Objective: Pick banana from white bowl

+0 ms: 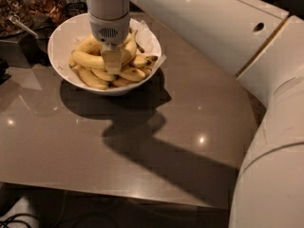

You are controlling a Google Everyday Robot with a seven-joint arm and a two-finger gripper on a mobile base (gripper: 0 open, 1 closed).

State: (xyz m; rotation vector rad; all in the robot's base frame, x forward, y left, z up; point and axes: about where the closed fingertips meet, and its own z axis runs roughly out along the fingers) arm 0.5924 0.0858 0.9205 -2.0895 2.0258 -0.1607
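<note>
The matt plastic gripper [112, 65] hangs in the glossy, paper-lined white bowl [59, 45] on a smooth reflective tabletop [190, 122].
</note>
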